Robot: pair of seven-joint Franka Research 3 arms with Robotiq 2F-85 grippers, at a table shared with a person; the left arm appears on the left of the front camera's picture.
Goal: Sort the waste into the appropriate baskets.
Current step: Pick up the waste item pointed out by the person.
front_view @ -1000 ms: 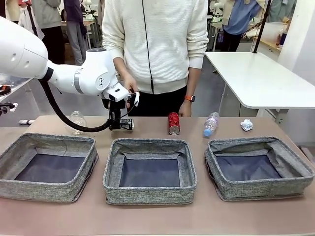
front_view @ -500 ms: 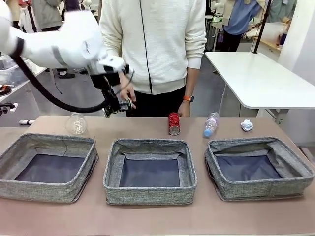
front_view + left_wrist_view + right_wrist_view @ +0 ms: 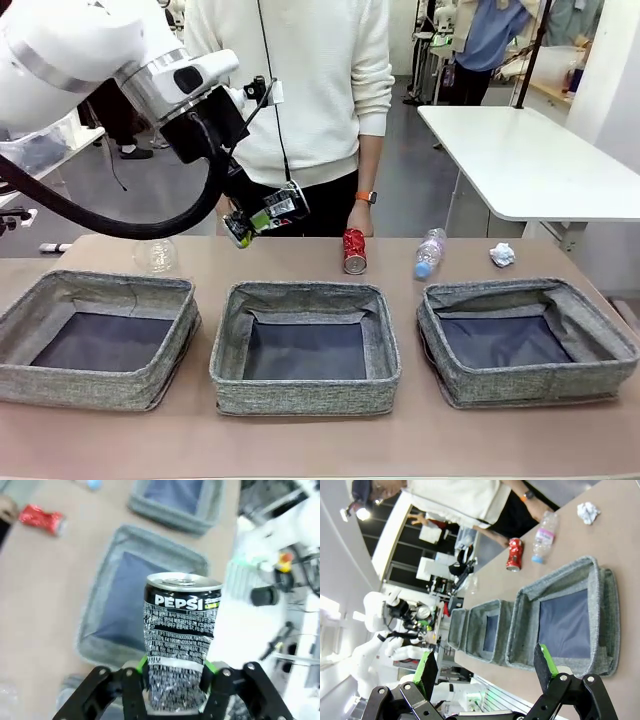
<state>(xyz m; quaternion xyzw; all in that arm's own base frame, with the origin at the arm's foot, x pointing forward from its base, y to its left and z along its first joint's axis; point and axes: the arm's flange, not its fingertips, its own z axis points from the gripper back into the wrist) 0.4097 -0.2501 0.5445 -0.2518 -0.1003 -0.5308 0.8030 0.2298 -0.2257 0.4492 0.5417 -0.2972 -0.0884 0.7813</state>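
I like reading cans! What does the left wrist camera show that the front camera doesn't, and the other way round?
Left wrist view: the white writing on the crushed black-silver can, pinched at its dented end by the left fingers. Front view: the person's white sweater and the white paper ball. Both: that can, the red soda can and the middle basket.

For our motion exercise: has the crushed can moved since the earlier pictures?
Yes. Held by the left gripper, the crushed can has risen off the table, slightly toward the red soda can.
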